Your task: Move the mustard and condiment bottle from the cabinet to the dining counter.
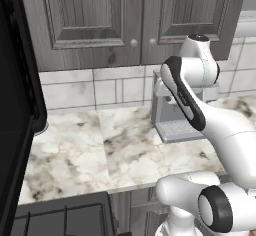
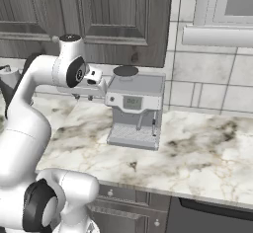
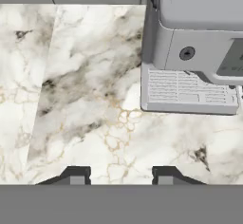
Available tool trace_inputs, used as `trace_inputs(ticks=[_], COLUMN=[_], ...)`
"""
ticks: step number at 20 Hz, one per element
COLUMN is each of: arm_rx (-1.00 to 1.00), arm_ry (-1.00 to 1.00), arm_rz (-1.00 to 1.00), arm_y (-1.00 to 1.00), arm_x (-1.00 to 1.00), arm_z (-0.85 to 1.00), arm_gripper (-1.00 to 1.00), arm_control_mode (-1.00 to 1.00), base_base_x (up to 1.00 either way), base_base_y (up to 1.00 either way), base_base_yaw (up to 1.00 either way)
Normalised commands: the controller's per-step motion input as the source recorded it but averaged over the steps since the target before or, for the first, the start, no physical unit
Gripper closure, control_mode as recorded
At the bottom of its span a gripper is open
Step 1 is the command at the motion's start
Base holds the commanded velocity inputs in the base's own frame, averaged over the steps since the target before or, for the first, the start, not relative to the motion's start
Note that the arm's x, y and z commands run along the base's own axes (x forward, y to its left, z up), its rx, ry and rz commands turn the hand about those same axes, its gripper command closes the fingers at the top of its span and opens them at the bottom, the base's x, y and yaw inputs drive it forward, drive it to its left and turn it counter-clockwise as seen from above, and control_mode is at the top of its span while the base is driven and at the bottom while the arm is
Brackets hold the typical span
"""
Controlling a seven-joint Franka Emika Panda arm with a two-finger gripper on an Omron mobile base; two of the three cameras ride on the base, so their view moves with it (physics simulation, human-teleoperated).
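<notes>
The cabinet [image 1: 85, 15] [image 2: 113, 10] hangs on the wall above the worktop with both raised-panel doors shut; two small round knobs [image 1: 133, 43] sit where the doors meet. The mustard and the condiment bottle are hidden from view. The dining counter is out of view. In the hand view my gripper [image 3: 121, 176] points down at the veined marble worktop [image 3: 85, 99], its two dark fingertips [image 3: 78, 175] apart with nothing between them. It hovers well above the surface, just left of the coffee machine.
A grey coffee machine [image 1: 172, 115] [image 2: 133, 111] [image 3: 194, 52] stands on the marble worktop [image 1: 100, 145] against the tiled backsplash [image 1: 90, 90]. A tall black appliance [image 1: 15, 105] walls off the left side. A dark cooktop [image 1: 60, 217] lies low at the front left. A white window sill [image 2: 217, 34] juts out at the right.
</notes>
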Motion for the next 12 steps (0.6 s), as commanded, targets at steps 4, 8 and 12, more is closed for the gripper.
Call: trace_inputs(ticks=[4, 8, 12], arm_rx=[0.13, 0.28, 0.29], arm_ry=[0.02, 0.0, -0.07], arm_rz=[0.0, 0.0, -0.08], arm_y=[-0.14, -0.05, 0.11], arm_x=[0.01, 0.01, 0.0], arm_z=[0.01, 0.04, 0.37], arm_gripper=[-1.0, -1.0, -1.0], arm_control_mode=[-1.0, -1.0, -1.0], base_base_x=[0.0, 0.0, 0.0], base_base_y=[0.0, 0.0, 0.0], base_base_yaw=[0.0, 0.0, 0.0])
